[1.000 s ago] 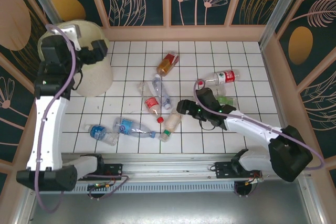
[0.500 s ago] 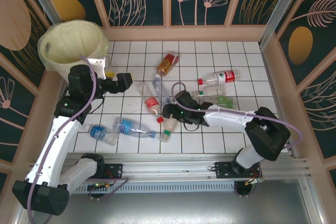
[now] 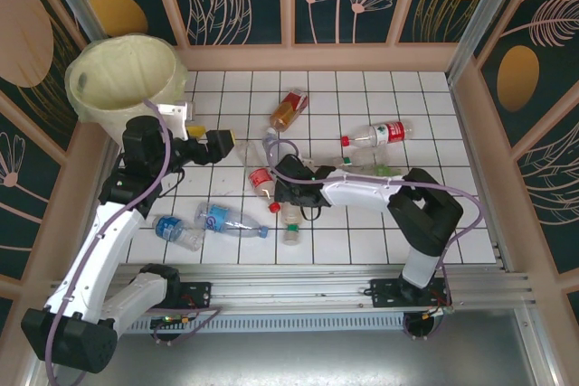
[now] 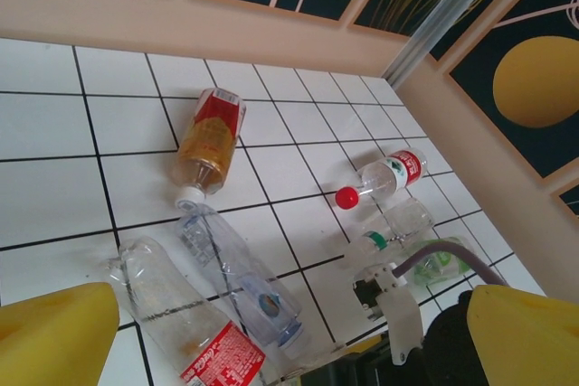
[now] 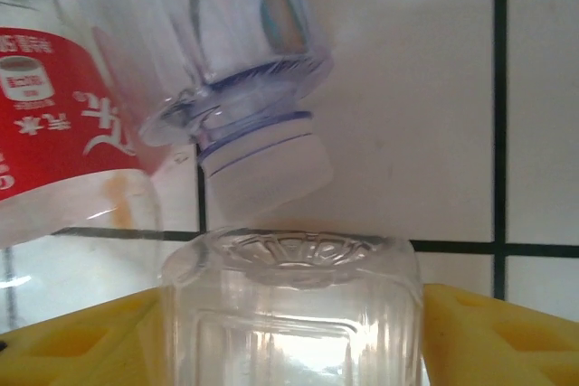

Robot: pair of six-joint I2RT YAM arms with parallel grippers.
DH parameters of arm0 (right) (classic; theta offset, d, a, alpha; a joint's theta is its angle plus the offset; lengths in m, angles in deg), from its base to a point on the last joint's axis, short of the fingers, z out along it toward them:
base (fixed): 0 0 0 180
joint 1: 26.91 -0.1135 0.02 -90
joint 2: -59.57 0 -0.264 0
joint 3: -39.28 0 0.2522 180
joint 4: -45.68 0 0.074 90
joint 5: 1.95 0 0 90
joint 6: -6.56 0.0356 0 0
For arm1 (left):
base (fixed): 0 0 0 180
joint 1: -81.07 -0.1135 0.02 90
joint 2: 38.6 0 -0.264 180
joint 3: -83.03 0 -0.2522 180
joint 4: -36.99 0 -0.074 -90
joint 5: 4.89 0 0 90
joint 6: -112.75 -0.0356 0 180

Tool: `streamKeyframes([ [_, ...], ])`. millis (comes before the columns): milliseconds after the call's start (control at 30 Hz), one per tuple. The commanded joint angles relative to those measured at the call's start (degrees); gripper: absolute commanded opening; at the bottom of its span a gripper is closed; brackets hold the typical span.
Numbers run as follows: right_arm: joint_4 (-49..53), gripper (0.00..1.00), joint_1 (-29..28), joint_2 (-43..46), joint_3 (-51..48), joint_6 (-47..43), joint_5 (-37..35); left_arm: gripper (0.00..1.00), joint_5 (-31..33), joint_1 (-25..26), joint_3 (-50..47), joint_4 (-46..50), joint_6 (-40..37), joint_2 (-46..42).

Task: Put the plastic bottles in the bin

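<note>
early going: many plastic bottles (image 3: 226, 219) lie on the tiles (image 3: 425, 214), bin (image 3: 109, 113) contents unclear
right gripper (image 5: 289, 341) jaws pressed on a clear bottle (image 5: 289, 268); left gripper (image 3: 217, 146) gaping wide, empty.

white chinese characters and a small round emblem stand on the red label (image 5: 54, 133) of a clear bottle (image 5: 81, 205), turned upside down; we cannot read them with certainty. in the left wrist view, the white script on a red label (image 4: 222, 361) and a blue oval mark (image 4: 267, 303) are too small to read.
</note>
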Motion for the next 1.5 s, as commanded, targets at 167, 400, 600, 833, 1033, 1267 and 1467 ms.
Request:
streamKeyframes([
  [167, 5.59, 0.62, 0.59, -2.44, 3.11, -5.17, -3.11, 0.99, -1.36, 1.50, -0.91, -3.16, 1.11, -0.25],
  [400, 2.11, 0.57, 1.57, 4.64, 0.03, -9.73, -5.43, 0.99, -5.14, 2.94, -3.72, -7.26, 2.54, 0.81],
  [600, -5.33, 0.57, 6.87, 19.12, -6.58, -15.54, 0.90, 0.99, -13.47, 4.11, -9.27, -20.18, 10.06, 1.67],
  [833, -15.25, 0.57, 14.89, 34.06, -10.82, -18.88, 13.30, 0.96, -16.17, 14.08, -14.71, -35.56, 17.09, 8.42],
  [1033, -20.67, 0.57, 17.73, 39.81, -10.23, -18.91, 19.11, 0.91, -16.52, 23.06, -13.99, -48.79, 23.42, 17.37],
  [1267, -24.17, 0.56, 18.53, 42.49, -10.57, -17.28, 21.84, 0.85, -16.40, 29.21, -10.42, -59.22, 27.96, 24.79],
  [1467, -25.15, 0.56, 19.23, 44.26, -11.35, -16.75, 22.43, 0.72, -16.77, 31.84, -7.17, -60.35, 28.74, 29.15],
])
